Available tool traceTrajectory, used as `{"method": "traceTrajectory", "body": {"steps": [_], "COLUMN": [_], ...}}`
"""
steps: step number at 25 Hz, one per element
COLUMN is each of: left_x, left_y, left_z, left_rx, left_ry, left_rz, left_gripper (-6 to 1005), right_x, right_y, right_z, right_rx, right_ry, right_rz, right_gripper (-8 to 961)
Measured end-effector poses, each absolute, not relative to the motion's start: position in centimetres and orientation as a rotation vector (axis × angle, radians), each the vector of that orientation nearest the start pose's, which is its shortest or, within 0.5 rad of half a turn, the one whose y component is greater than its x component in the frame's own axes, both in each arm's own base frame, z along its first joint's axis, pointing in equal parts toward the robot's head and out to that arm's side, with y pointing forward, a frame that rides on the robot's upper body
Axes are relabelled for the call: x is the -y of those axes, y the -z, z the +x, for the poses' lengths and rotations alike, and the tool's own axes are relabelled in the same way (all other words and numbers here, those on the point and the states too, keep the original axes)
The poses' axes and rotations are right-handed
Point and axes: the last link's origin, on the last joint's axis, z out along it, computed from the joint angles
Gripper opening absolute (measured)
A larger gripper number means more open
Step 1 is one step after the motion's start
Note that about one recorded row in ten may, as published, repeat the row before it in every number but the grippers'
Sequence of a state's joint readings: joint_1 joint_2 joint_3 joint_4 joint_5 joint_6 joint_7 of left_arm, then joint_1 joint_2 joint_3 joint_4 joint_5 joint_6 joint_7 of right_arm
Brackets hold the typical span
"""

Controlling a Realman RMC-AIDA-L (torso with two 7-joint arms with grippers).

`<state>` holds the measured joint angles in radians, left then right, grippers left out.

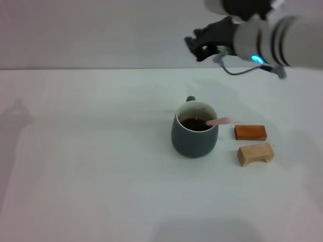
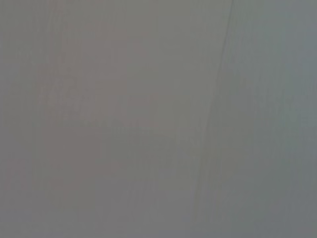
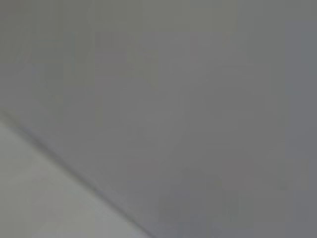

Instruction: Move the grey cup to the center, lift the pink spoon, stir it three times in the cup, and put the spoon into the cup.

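In the head view the grey cup (image 1: pixel 194 132) stands upright near the middle of the white table (image 1: pixel 91 161), its handle toward the back and dark liquid inside. The pink spoon (image 1: pixel 219 121) rests in the cup, its pale pink handle sticking out over the rim to the right; its bowl is hidden in the liquid. My right gripper (image 1: pixel 198 46) is raised high above and behind the cup, well clear of it and empty. My left gripper is out of view. Both wrist views show only blank grey surface.
An orange block (image 1: pixel 250 132) lies just right of the cup, and a light wooden block (image 1: pixel 256 153) lies in front of it. The table's far edge meets a grey wall behind.
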<state>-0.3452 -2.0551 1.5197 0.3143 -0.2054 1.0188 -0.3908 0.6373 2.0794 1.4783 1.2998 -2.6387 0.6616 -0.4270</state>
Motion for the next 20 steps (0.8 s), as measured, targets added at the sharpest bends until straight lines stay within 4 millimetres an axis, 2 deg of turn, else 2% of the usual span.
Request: {"method": "traceTrajectory", "body": {"steps": [6,12,15,16,17,18,19,20], "left_x": [-33.1,-32.0,-31.2,-30.7,-30.7,-30.5,-30.0,-30.0], "left_y": [-4.6,-5.1,-5.5,-5.6,-5.6,-5.7,-5.7,-5.7], "left_z": [-35.9,-36.1,-36.2,-36.4,-36.4,-36.4,-36.7,-36.7], "left_rx": [0.687,0.654,0.627,0.616,0.616,0.613,0.609,0.609], "left_ry": [0.819,0.841,0.854,0.859,0.859,0.860,0.855,0.855], "left_rz": [-1.351,-1.328,-1.313,-1.304,-1.304,-1.302,-1.298,-1.298], "left_gripper": [-2,-2,-2,-2,-2,-2,-2,-2], "right_x": [-39.1,-36.1,-33.9,-32.3,-32.3,-31.6,-30.0,-30.0], "right_y": [-2.2,-7.9,-9.5,-9.9,-9.9,-10.1,-10.3,-10.3], "right_z": [16.2,25.6,29.7,32.3,32.3,33.2,35.4,35.4], "right_rx": [-0.528,-0.685,-0.687,-0.659,-0.659,-0.640,-0.623,-0.623], "right_ry": [-0.367,-0.455,-0.473,-0.484,-0.484,-0.498,-0.511,-0.511], "right_rz": [-1.915,-1.565,-1.430,-1.353,-1.353,-1.315,-1.241,-1.241], "right_gripper": [211,209,208,207,207,207,207,207]}}
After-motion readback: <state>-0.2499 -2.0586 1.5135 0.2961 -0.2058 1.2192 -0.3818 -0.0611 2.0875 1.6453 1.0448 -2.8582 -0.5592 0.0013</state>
